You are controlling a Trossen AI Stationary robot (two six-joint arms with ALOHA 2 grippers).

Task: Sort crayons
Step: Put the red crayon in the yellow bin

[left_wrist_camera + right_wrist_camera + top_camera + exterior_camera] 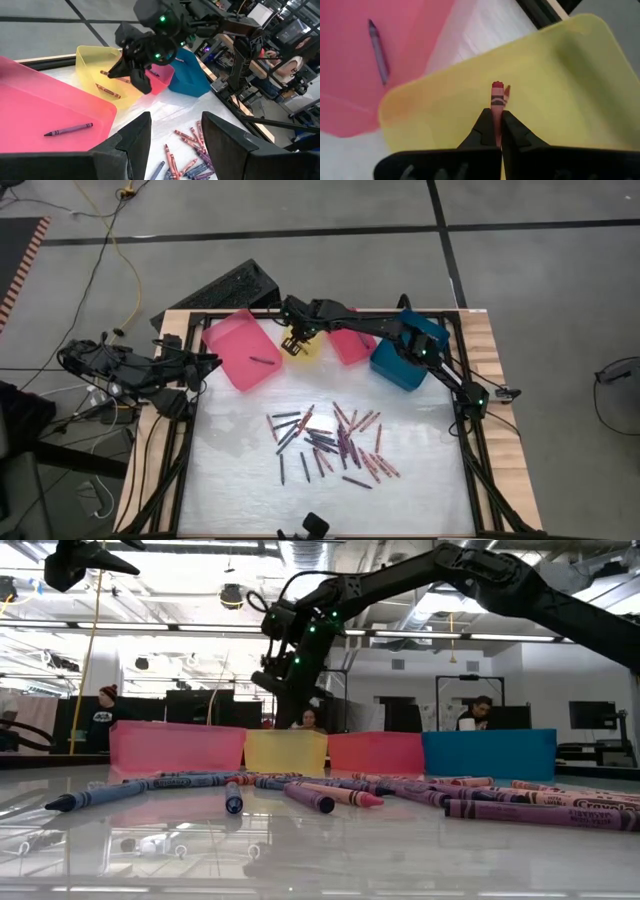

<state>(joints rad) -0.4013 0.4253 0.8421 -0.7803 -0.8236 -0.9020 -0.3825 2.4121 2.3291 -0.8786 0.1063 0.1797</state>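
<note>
right gripper [494,125]: clamped on a thin red crayon [496,95], hovering right over the translucent yellow plastic tray [560,65] by the table's far edge
left gripper [172,137]: fingers spread, holding nothing, parked near the far-left corner
loose crayons [330,442]: scattered mid-table
pink tray [232,345]: one purple crayon [263,361] inside

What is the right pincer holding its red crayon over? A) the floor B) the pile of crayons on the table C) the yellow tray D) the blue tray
C: the right pincer, shut on a red crayon, hangs above the yellow tray.
</note>
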